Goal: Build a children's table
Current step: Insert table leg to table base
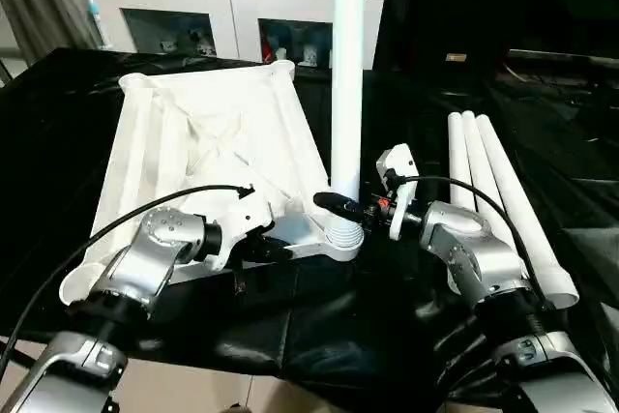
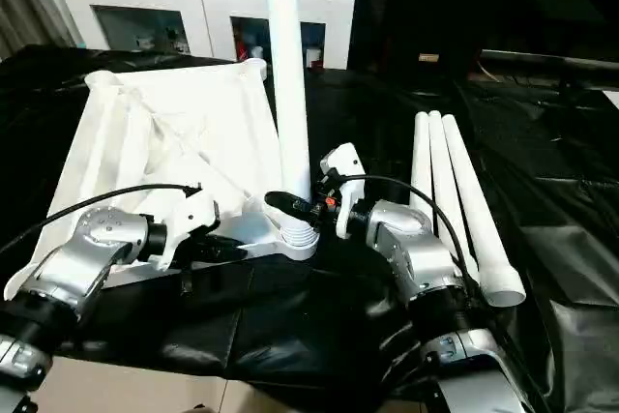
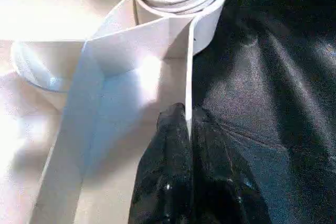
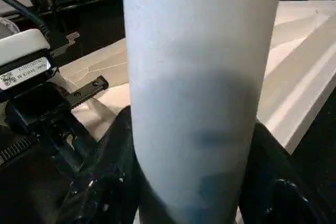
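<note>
Left eye view shows us the tabletop (image 1: 208,147) lying upside down on the black-covered work surface (image 1: 290,311), ribs up, with one leg (image 1: 346,94) standing upright in the near corner socket (image 1: 338,237), its threaded end partly exposed above the socket collar. Three more legs (image 1: 498,195) lie side by side on the cloth to our right, well apart from the tabletop. We judge all of these parts to be light, hollow, stiff plastic with smooth, fairly slippery skin; the tall leg will tip or cross-thread easily, so we would hold it low, just above the thread, where a turn carries best, and hold the tabletop by its thin rim close to the socket, which will flex a little under pinch. Our left gripper (image 3: 187,129) is clamped almost fully closed on the upright rim wall of the tabletop just beside the socket, one finger on each face of the wall, steadying the piece. Our right gripper (image 1: 350,208) sits closed around the base of the standing leg, and in the right wrist view the leg (image 4: 202,93) passes between its dark fingers (image 4: 113,150), which close on it.
</note>
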Robot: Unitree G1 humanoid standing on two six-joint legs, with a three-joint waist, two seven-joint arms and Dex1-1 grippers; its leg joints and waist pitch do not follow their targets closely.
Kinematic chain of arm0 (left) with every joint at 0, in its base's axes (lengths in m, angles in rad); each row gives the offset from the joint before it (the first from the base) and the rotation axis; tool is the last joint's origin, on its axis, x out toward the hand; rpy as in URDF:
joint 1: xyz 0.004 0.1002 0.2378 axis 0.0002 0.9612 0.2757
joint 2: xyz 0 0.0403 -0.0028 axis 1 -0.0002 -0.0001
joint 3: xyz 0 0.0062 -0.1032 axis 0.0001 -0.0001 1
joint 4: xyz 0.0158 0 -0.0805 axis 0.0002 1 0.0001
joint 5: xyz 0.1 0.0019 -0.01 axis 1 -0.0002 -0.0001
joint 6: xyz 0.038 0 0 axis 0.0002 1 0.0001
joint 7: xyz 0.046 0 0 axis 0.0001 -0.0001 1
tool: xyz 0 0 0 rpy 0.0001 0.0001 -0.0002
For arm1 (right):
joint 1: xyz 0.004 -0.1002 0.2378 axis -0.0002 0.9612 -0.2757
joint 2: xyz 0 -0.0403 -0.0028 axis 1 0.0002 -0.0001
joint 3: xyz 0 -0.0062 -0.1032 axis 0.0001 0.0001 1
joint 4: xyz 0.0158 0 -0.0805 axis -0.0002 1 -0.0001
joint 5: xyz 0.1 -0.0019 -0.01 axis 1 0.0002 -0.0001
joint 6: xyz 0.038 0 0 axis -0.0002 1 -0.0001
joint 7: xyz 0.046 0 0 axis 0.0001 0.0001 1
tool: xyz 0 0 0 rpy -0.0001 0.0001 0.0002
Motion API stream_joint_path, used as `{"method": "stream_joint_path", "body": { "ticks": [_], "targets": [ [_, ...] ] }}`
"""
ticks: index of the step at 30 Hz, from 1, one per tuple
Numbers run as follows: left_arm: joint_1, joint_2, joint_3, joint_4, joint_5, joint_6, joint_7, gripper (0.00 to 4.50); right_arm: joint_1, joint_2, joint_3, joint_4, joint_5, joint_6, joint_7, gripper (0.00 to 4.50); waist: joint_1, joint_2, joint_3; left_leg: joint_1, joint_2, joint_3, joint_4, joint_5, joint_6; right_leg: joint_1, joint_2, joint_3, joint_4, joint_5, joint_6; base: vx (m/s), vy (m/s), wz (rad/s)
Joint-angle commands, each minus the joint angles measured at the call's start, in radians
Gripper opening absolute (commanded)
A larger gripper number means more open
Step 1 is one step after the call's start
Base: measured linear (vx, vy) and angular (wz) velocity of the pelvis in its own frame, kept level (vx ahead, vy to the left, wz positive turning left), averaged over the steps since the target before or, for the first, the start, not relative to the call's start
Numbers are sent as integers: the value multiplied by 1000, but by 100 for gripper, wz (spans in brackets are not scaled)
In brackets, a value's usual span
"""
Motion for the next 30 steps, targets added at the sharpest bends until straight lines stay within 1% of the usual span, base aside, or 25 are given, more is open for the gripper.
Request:
{"method": "stream_joint_path", "body": {
  "ticks": [1, 3, 4, 6, 9, 10, 11, 12, 13, 14, 16, 19, 21, 22, 24, 25, 27, 28, 29, 30],
  "targets": [
    [28, -19, -7, -1, -26, 0, -5, 0, 9, -2, -4, 28, -22, -2, -3, 187, 0, 1, -62, 1, 31, -1, -74, -216, 25, 53, -79, 49, -78, -249, -193, 0, 0, 0],
    [24, -6, -26, 3, -7, 1, -18, 0, 2, -3, 0, 34, -25, -6, 4, 187, 0, 0, -63, 0, 31, -1, -74, -216, 27, 53, -78, 49, -78, -258, -187, 0, 0, 0],
    [12, 17, -61, 13, 30, 6, -42, 0, -9, -4, 9, 44, -28, -4, 21, 187, 0, 1, -63, 0, 31, -1, -74, -214, 28, 53, -78, 49, -78, -260, -185, 0, 0, 0],
    [8, 33, -83, 16, 50, 10, -64, 0, -12, -4, 15, 46, -30, -2, 31, 187, 0, 2, -63, 1, 32, -1, -75, -216, 29, 52, -78, 50, -79, -259, -186, 0, 0, 0],
    [6, 38, -89, 17, 56, 19, -72, 0, -13, -1, 16, 48, -25, 4, 39, 187, -2, 3, -64, 1, 33, -1, -75, -205, 25, 54, -78, 49, -75, -223, -195, 0, 0, 0],
    [2, 37, -90, 23, 61, 19, -71, 0, -15, 2, 10, 58, -18, 7, 42, 187, -1, 9, -65, 2, 32, -1, -74, -203, 25, 53, -78, 49, -74, -211, -200, 0, 0, 0],
    [1, 37, -89, 25, 61, 19, -70, 0, -15, 3, 9, 60, -17, 7, 42, 187, -3, 5, -65, 1, 32, 0, -74, -206, 25, 54, -78, 49, -74, -205, -205, 0, 0, 0],
    [-4, 34, -88, 31, 64, 21, -65, 0, -17, 7, -1, 72, -7, 8, 44, 187, -3, 5, -65, 1, 31, 0, -74, -206, 25, 54, -77, 49, -74, -205, -205, 0, 0, 0],
    [-8, 31, -85, 36, 65, 19, -58, 0, -16, 11, -17, 90, 4, 5, 40, 187, -4, 10, -64, 2, 31, 0, -74, -224, 24, 52, -78, 49, -78, -224, -206, 0, 0, 0],
    [-8, 31, -85, 36, 65, 19, -58, 0, -16, 11, -17, 90, 4, 5, 40, 187, -3, 8, -63, 4, 32, -1, -75, -235, 21, 53, -79, 49, -79, -246, -204, 0, 0, 0],
    [-10, 30, -81, 36, 61, 20, -49, 0, -7, 19, -42, 108, 23, 2, 33, 187, -3, 14, -62, 5, 33, -2, -77, -249, 17, 51, -78, 49, -81, -261, -201, 0, 0, 0],
    [-10, 30, -78, 33, 52, 26, -46, 0, 14, 25, -64, 110, 42, 1, 32, 187, -3, 12, -63, 6, 33, -2, -78, -262, 15, 52, -79, 49, -83, -276, -198, 0, 0, 0],
    [-7, 32, -76, 26, 46, 32, -48, 0, 47, 31, -79, 106, 54, -18, 29, 187, -1, 20, -65, 4, 33, -3, -78, -257, 13, 53, -79, 49, -80, -246, -202, 0, 0, 0],
    [-7, 32, -76, 26, 46, 32, -48, 0, 47, 31, -79, 106, 54, -18, 29, 187, -2, 18, -65, 4, 33, -2, -78, -256, 15, 53, -78, 49, -81, -240, -202, 0, 0, 0],
    [-5, 34, -72, 23, 47, 33, -52, 0, 76, 41, -94, 103, 66, -44, 29, 187, 0, 25, -67, 4, 32, -4, -77, -251, 17, 55, -78, 47, -79, -221, -208, 0, 0, 0],
    [-6, 35, -71, 25, 49, 31, -53, 0, 86, 47, -101, 103, 69, -60, 30, 187, -1, 23, -66, 3, 32, -3, -78, -253, 20, 54, -77, 47, -80, -217, -212, 0, 0, 0],
    [-12, 35, -69, 34, 50, 27, -52, 0, 113, 57, -104, 100, 61, -115, 37, 187, -1, 33, -67, 4, 32, -4, -78, -262, 21, 53, -79, 46, -82, -226, -210, 0, 0, 0],
    [-15, 34, -67, 39, 51, 25, -49, 0, 125, 63, -105, 97, 59, -135, 37, 187, -2, 28, -67, 3, 31, -3, -78, -265, 22, 54, -78, 47, -83, -233, -207, 0, 0, 0],
    [-17, 34, -67, 41, 52, 24, -48, 0, 133, 66, -105, 94, 58, -145, 36, 187, -2, 31, -67, 4, 31, -3, -79, -267, 22, 54, -77, 46, -85, -240, -205, 0, 0, 0],
    [-18, 34, -67, 43, 52, 24, -46, 0, 139, 68, -105, 92, 56, -157, 36, 187, -2, 30, -66, 3, 30, -3, -79, -270, 23, 54, -77, 46, -85, -246, -204, 0, 0, 0]
  ]
}}
